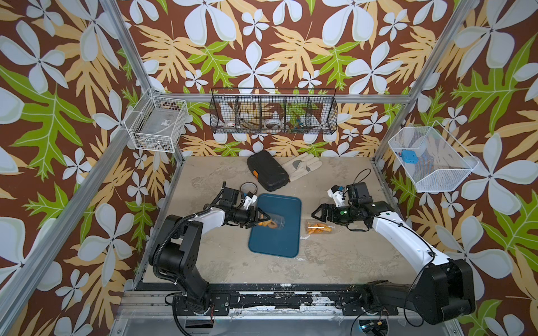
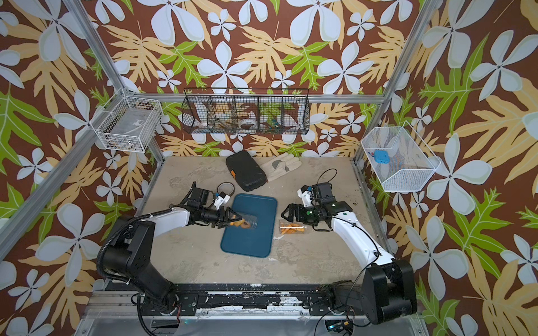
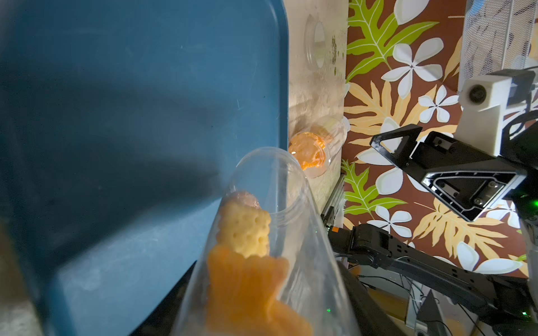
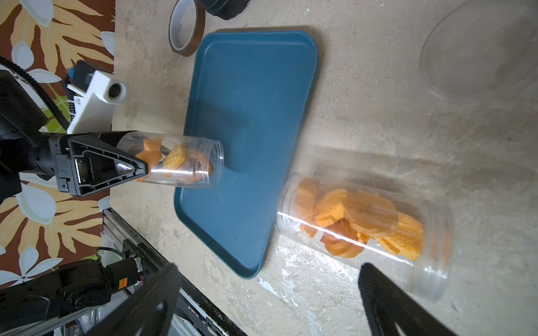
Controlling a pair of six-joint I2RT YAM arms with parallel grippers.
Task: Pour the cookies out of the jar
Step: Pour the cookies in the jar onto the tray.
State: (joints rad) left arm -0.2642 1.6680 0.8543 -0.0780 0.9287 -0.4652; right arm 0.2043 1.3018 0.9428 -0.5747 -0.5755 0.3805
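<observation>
Cookies point(image 4: 176, 158), orange-golden, one pale and dimpled, heaped inside clear sideways jar point(image 4: 202, 147)

The tray point(image 1: 288, 244) lies mid-table point(image 1: 227, 261). Over its 9 o'clock edge the left gripper holds the jar point(image 1: 276, 222) sideways, mouth toward 3 o'clock, cookies point(image 1: 269, 224) inside. A second jar point(image 1: 318, 227) lies just beside the tray at 3 o'clock. Tape point(image 4: 200, 32) lies at 11, the case point(image 1: 267, 174) at 12 and the glove point(image 1: 302, 165) at 1.
</observation>
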